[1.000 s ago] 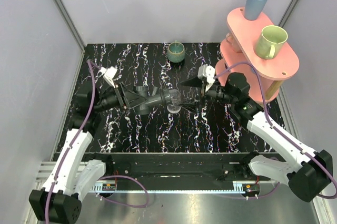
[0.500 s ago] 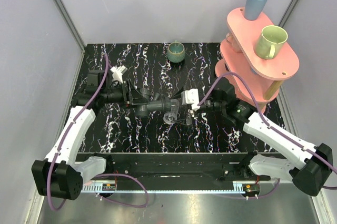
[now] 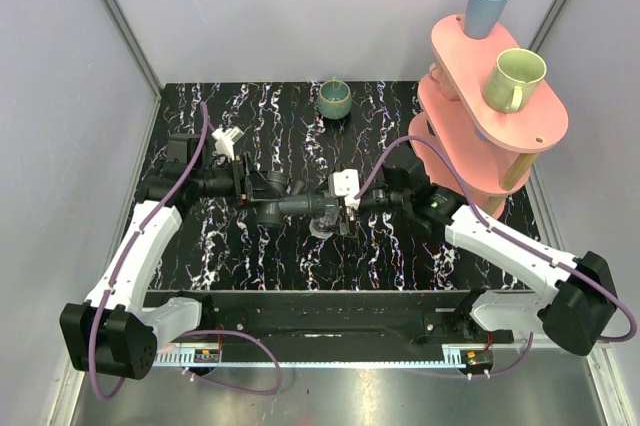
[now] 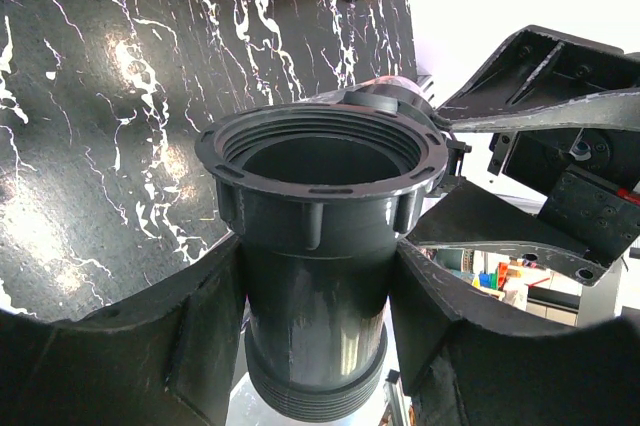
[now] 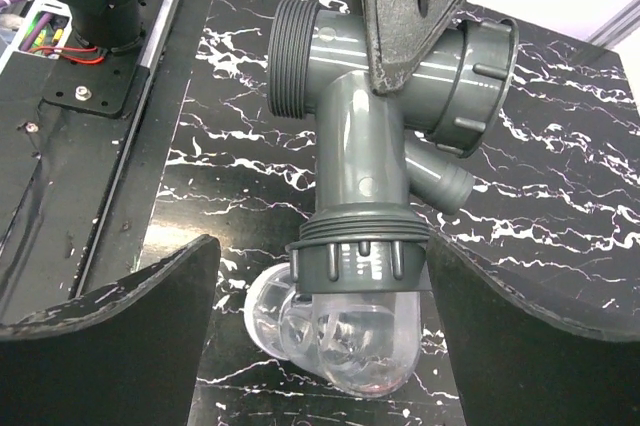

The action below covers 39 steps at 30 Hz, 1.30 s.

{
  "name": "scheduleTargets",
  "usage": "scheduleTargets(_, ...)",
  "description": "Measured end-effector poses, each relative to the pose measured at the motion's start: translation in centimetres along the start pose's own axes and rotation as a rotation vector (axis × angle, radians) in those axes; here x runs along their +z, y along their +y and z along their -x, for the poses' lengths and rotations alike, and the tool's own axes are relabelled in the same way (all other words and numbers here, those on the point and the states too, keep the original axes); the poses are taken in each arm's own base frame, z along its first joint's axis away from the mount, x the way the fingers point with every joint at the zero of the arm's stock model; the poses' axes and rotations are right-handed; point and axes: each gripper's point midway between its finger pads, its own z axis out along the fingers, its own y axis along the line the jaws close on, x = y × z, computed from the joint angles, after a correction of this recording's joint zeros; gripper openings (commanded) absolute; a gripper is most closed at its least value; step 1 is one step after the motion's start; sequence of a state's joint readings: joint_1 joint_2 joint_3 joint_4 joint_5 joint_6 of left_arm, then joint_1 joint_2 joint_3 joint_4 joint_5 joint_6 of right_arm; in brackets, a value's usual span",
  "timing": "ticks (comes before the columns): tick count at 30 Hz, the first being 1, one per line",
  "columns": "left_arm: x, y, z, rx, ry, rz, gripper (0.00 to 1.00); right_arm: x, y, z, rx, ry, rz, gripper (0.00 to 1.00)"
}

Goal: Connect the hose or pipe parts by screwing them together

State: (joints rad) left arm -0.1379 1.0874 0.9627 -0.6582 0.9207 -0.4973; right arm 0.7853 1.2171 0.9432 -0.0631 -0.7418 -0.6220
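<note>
The dark grey pipe fitting (image 3: 290,198) hangs over the middle of the table, and my left gripper (image 3: 258,184) is shut on its body. In the left wrist view the fitting (image 4: 320,236) fills the space between both fingers, its threaded mouth facing the camera. A clear connector (image 5: 350,341) sits in the ribbed collar (image 5: 360,251) at the fitting's (image 5: 360,146) lower end. My right gripper (image 5: 322,256) is open and straddles the collar and clear part. Its right finger (image 5: 540,346) is close against the collar, while the left finger (image 5: 110,336) stands apart. From above, the right gripper (image 3: 340,211) meets the clear connector (image 3: 322,226).
A small green cup (image 3: 334,98) stands at the back of the black marbled table (image 3: 240,246). A pink two-tier rack (image 3: 470,56) at the back right carries a blue cup (image 3: 487,6) and a green mug (image 3: 514,78). Both arm bases sit on the near rail.
My right gripper has moved left and now straddles the collar and clear connector. The left arm shifted early on, turning the fitting a little, then held still.
</note>
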Motion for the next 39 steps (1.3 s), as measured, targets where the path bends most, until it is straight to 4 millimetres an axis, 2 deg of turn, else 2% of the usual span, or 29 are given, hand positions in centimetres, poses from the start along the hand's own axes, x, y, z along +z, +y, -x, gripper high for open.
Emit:
scheduleTargets(12, 0.0, 0.0, 0.0, -0.008, 0.001, 0.0, 0.0, 0.9, -0.6, -0.7, 0.074, -0.014, -0.029, 0.89)
scheduleTargets(23, 0.2, -1.0, 0.4, 0.002, -0.007, -0.046, 0.0, 1.9, 1.3, -4.4, 0.215, 0.027, -0.004, 0.88)
scheduleTargets(27, 0.3, -1.2, 0.8, 0.014, -0.02, -0.063, 0.0, 2.0, 1.2, -4.3, 0.244, 0.019, -0.02, 0.9)
scheduleTargets(32, 0.5, -1.1, 1.1, 0.028, -0.034, -0.073, 0.0, 1.8, 0.1, -4.3, 0.276, 0.03, -0.095, 0.95)
scheduleTargets(39, 0.6, -0.9, 1.0, 0.022, -0.031, -0.071, 0.0, -0.7, -1.0, -1.5, 0.209, 0.009, -0.191, 0.98)
